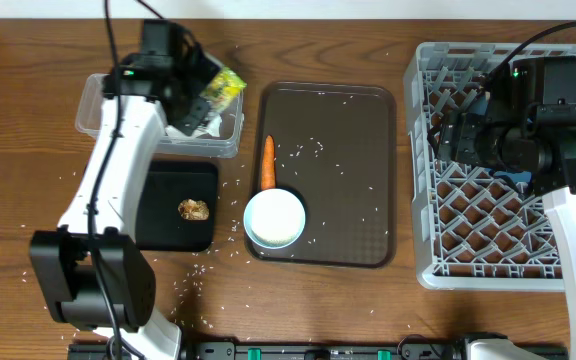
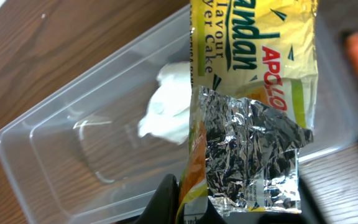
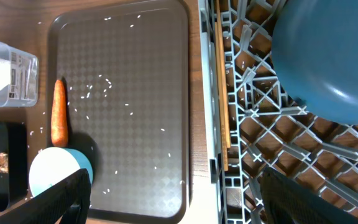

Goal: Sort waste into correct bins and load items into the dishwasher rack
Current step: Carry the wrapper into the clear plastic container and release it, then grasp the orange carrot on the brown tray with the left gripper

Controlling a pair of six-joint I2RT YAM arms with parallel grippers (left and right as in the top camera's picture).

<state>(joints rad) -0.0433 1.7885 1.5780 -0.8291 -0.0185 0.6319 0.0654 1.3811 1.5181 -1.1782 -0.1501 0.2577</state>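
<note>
We see a brown wooden desk from above, with two robot arms at work. The left gripper is clenched on the lower edge of the yellow-green foil wrapper and holds it over the clear plastic tub at the far left of the desk. The wrapper's torn silver inside faces the left wrist camera. The crumpled white tissue lies inside that tub, partly behind the wrapper.

Just in front of the clear tub sits the shallow black tub, with the brown food lump resting in it near its right side.

In the middle of the desk lies the flat dark-brown tray. The small orange carrot lies lengthwise along the tray's left edge. The white bowl stands upright at the tray's near left corner, just below the carrot's tip. Loose white rice grains are scattered over the tray, and more lie on the desk around it.

At the right stands the grey dishwasher rack. The right gripper hovers above it, released, its fingers spread wide with nothing between them. The dark-blue plate sits in the rack; from the right wrist camera we see it only in part.
</note>
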